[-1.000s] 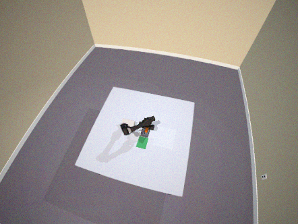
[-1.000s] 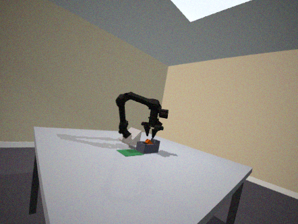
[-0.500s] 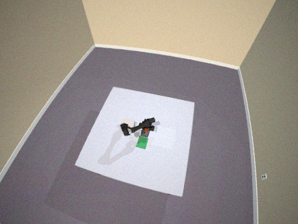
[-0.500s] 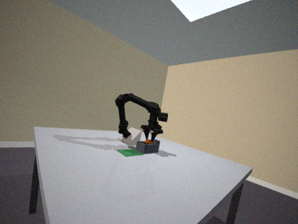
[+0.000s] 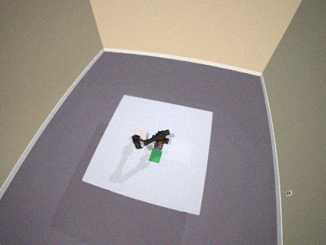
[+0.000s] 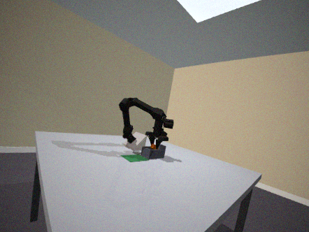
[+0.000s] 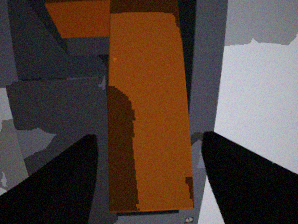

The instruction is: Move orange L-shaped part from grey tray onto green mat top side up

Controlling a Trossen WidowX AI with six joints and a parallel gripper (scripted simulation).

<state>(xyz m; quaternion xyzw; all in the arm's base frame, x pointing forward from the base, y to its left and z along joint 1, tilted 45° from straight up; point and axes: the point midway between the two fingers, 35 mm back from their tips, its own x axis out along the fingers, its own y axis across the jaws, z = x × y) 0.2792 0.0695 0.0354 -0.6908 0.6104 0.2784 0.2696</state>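
Orange part (image 5: 160,143) (image 6: 153,147) (image 7: 155,110) — raised end between end effector (image 5: 164,135) (image 6: 154,148) (image 7: 150,143) fingers, untouched

No readable lettering, numbers or signs anywhere (too small or blurred, if any exist).

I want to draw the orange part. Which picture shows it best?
The wrist view, because the orange part looks biggest there. The top and exterior views show only a tiny orange bit near the gripper.
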